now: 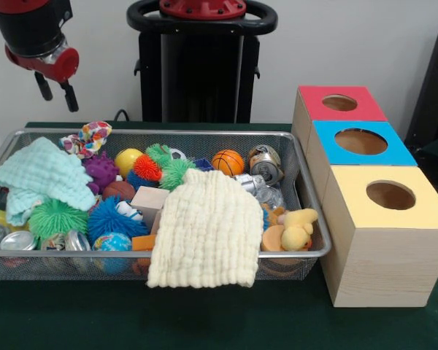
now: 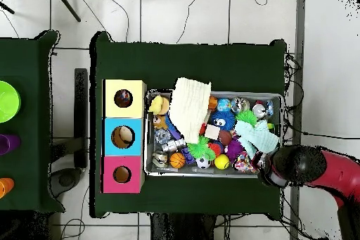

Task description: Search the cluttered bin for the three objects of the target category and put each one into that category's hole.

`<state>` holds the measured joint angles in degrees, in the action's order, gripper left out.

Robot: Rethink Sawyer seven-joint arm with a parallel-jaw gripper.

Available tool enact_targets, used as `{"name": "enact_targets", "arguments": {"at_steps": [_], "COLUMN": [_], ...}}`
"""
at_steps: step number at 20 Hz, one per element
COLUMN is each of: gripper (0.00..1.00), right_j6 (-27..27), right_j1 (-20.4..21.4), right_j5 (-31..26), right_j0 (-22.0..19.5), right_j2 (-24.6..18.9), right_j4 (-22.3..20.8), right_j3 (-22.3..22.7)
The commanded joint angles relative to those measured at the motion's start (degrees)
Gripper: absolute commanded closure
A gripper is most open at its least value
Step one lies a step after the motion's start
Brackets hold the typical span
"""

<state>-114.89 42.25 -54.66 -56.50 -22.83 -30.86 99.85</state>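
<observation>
Draped over the front rim of the wire mesh bin [image 1: 306,254], a cream waffle cloth [image 1: 206,230] hangs partly outside, its upper part covering toys in the middle of the bin. Just right of it lie a yellow plush duck [image 1: 299,227] and an orange round piece touching the duck. Along the front left sit a blue spiky ball [image 1: 109,217], a green spiky ball [image 1: 55,217], a small globe ball [image 1: 113,243] and flat metal tins [image 1: 18,240]. A mint green cloth [image 1: 40,175] covers the bin's left corner, with a patterned fabric scrunchie [image 1: 87,138] on the rim behind it. Farther back are a purple spiky ball [image 1: 101,171], a yellow ball [image 1: 128,160], an orange-and-green spiky ball [image 1: 150,166], a mini basketball [image 1: 228,162] and a silver can [image 1: 265,163] tipped on its side. A pale wooden block [image 1: 150,200] rests among the balls near the centre.

Beside the bin on the dark green table [image 1: 58,321] stand three wooden boxes in a row, each with a round hole on top: the yellow-topped box [image 1: 390,197] closest, the blue-topped box [image 1: 361,142] behind it, the red-topped box [image 1: 341,103] farthest.

The pincer [image 1: 57,91] hangs above the bin's left back corner, clear of everything, its two dark fingers [image 1: 71,96] apart and grasping nothing. In the overhead view the arm's wrist [image 2: 281,167] sits over that same corner of the bin.
</observation>
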Motion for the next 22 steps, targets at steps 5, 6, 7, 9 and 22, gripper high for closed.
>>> {"name": "enact_targets", "arguments": {"at_steps": [5, 6, 7, 9, 22], "gripper": [0.00, 0.00, 0.00, 0.00, 0.00], "right_j6": [7.76, 7.22, 7.19, 6.90, 5.64], "right_j1": [-0.74, -0.72, -0.73, -0.78, -2.73], "right_j5": [2.79, 3.22, 3.71, 4.52, 8.41], "right_j0": [-0.24, -0.16, -0.14, -0.17, -0.81], "right_j2": [1.28, 1.50, 1.50, 1.60, 1.67], "right_j4": [-5.42, -5.51, -5.76, -6.03, -7.79], "right_j3": [5.81, 6.24, 6.51, 7.16, 8.12]}}
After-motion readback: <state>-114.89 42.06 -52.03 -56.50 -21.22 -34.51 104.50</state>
